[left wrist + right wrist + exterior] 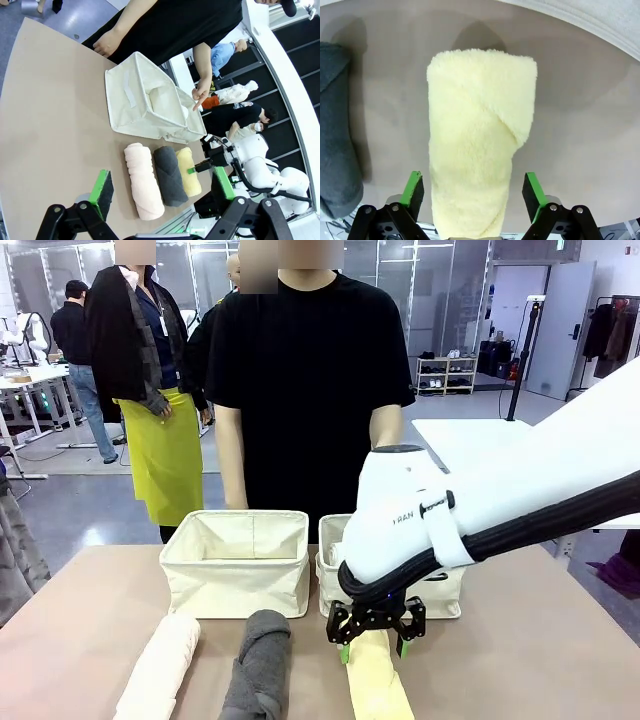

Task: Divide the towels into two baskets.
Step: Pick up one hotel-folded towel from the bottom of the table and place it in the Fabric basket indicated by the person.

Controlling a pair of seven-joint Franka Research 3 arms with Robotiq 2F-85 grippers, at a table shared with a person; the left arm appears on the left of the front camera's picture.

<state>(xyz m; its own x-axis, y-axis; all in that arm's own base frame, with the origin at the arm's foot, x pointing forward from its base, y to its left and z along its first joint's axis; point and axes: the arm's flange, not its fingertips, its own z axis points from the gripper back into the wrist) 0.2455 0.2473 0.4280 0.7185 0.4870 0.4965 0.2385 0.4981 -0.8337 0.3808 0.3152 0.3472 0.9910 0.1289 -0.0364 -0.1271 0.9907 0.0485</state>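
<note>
I am hovering the right gripper (pixel 373 648), jaws spread and empty, astride the yellow towel (pixel 475 150) at bottom centre-right of the front view, near a cream basket (pixel 447 597). It is looking soft, light and squashy; I am favouring a mid-roll pinch.

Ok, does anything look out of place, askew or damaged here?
Nothing stands out. The left basket and right basket stand upright side by side; the pink towel, grey towel and yellow towel lie rolled in a row on the table. The right gripper hangs open astride the yellow towel's middle.
</note>
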